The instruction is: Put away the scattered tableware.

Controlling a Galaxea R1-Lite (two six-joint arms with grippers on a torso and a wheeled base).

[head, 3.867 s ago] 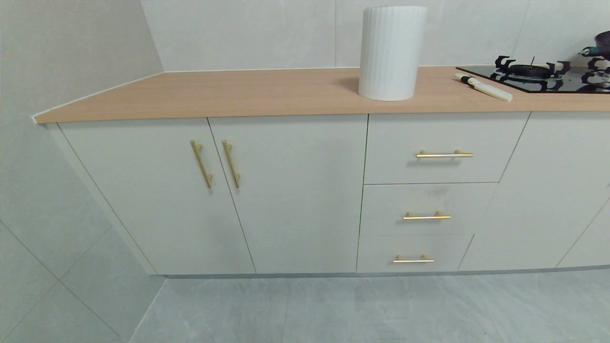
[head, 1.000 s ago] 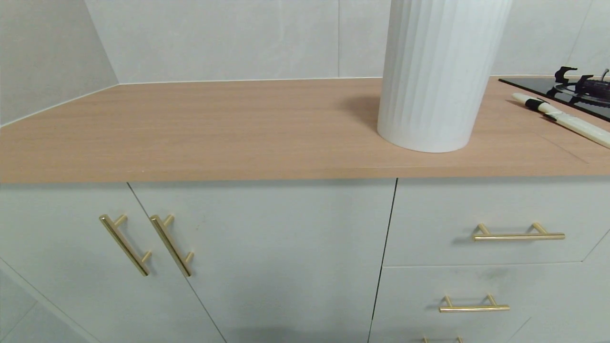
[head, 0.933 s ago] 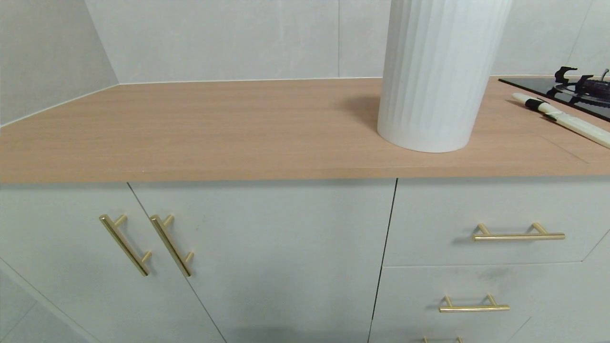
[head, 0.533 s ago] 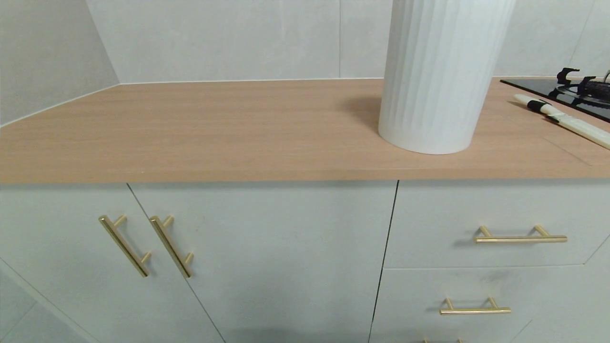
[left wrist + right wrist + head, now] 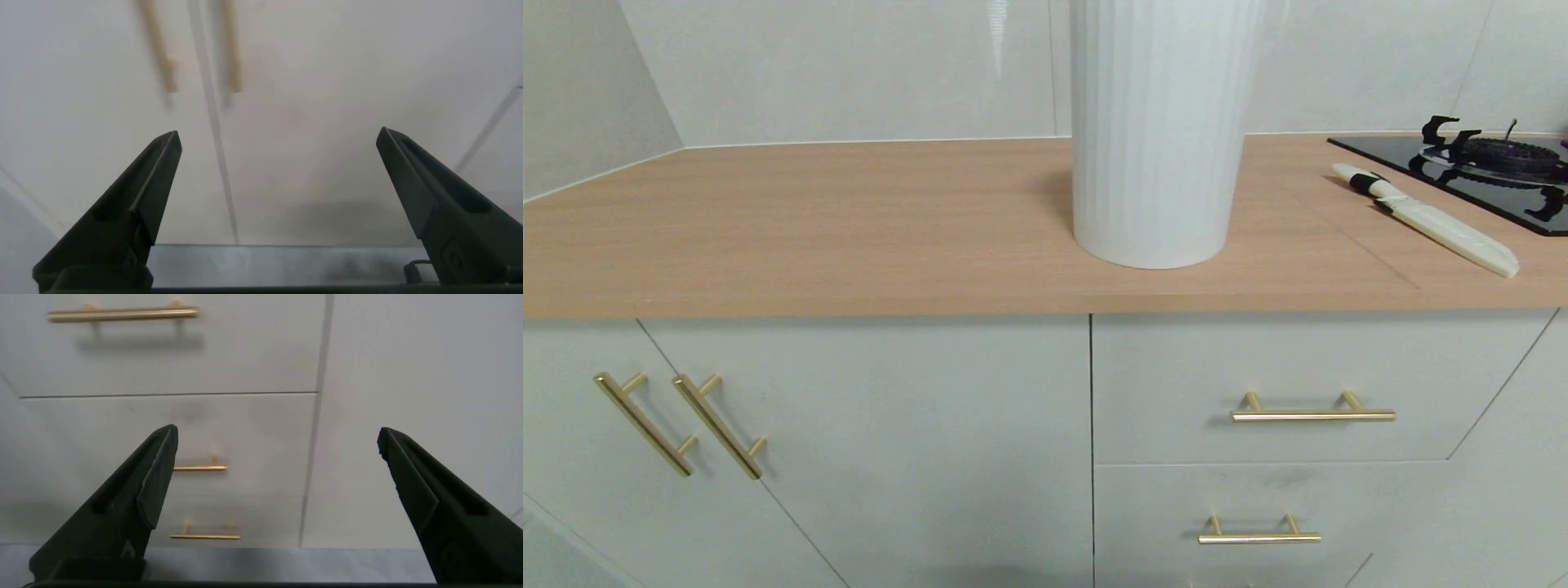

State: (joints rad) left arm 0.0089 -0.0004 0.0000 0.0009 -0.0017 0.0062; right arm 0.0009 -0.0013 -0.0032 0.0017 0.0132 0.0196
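- Head view: the knife lies flat on the countertop, well to the right of the white ribbed container.
- The black hob sits farther right of the container, just beyond the knife.
- The left gripper, fingers spread wide and empty, faces the cupboard doors below and left of the container.
- The right gripper, equally spread and empty, faces the drawers below the container.

Left gripper: two dark grey matte fingers, wedge-shaped, tapering to narrow tips, with a shallow recess on each side face (looks like moulded plastic). Right gripper: same build, same dark grey.
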